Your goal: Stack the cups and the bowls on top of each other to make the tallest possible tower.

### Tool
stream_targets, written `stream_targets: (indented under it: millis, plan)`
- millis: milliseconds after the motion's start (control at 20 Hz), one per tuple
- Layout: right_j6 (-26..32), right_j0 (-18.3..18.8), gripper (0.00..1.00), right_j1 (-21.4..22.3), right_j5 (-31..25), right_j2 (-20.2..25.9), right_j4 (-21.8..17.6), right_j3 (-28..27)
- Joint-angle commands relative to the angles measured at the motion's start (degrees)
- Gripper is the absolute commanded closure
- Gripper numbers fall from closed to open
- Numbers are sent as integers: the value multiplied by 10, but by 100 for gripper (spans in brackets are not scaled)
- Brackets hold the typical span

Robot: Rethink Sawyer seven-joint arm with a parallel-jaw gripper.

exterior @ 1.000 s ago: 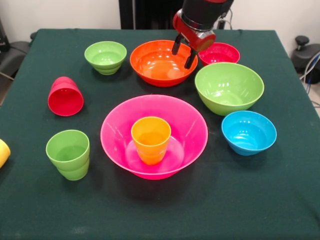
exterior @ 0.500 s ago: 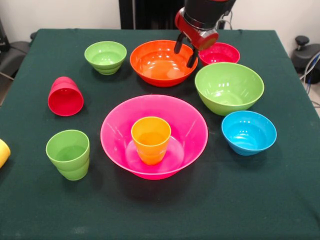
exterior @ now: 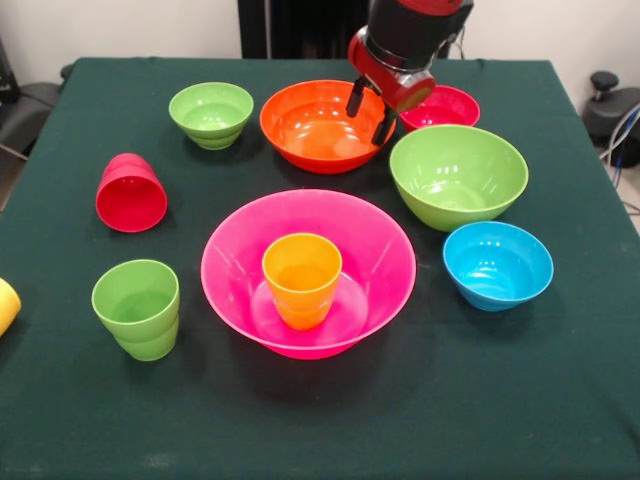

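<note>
The big pink bowl [exterior: 308, 270] sits mid-table with the orange cup [exterior: 301, 279] upright inside it. A large orange bowl [exterior: 325, 125] lies behind, with my gripper [exterior: 370, 112] hanging open over its right rim, holding nothing. A small red bowl [exterior: 443, 107] is just right of the gripper. The large green bowl [exterior: 458, 175] and small blue bowl [exterior: 497, 265] are on the right. A small green bowl [exterior: 211, 114] is at the back left. The red cup [exterior: 130, 193] lies on its side, the green cup [exterior: 137, 308] stands upright, and the yellow cup [exterior: 6, 304] shows at the left edge.
The dark green cloth table [exterior: 320, 420] reaches the front of the picture. A black chair [exterior: 25, 105] stands off the left side and dark equipment [exterior: 612, 105] off the right.
My gripper has lowered slightly and drifted a little to the right above the orange bowl's rim. Every bowl and cup stays where it was.
</note>
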State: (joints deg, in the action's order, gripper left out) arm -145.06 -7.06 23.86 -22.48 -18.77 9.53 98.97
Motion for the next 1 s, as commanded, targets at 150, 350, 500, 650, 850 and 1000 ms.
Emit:
stream_targets:
  millis: [150, 350, 500, 650, 850, 1000]
  plan:
    - [-19, 9, 0, -27, -33, 47, -11, -52]
    - [-19, 9, 0, -29, -33, 48, -11, -54]
    - [-21, 6, 0, -24, -39, 46, -11, -53]
    - [-21, 6, 0, -25, -42, 48, -9, -57]
    - [-16, 9, 0, -26, -47, 48, -11, -65]
    - [-14, 8, 0, -18, -58, 45, -12, -65]
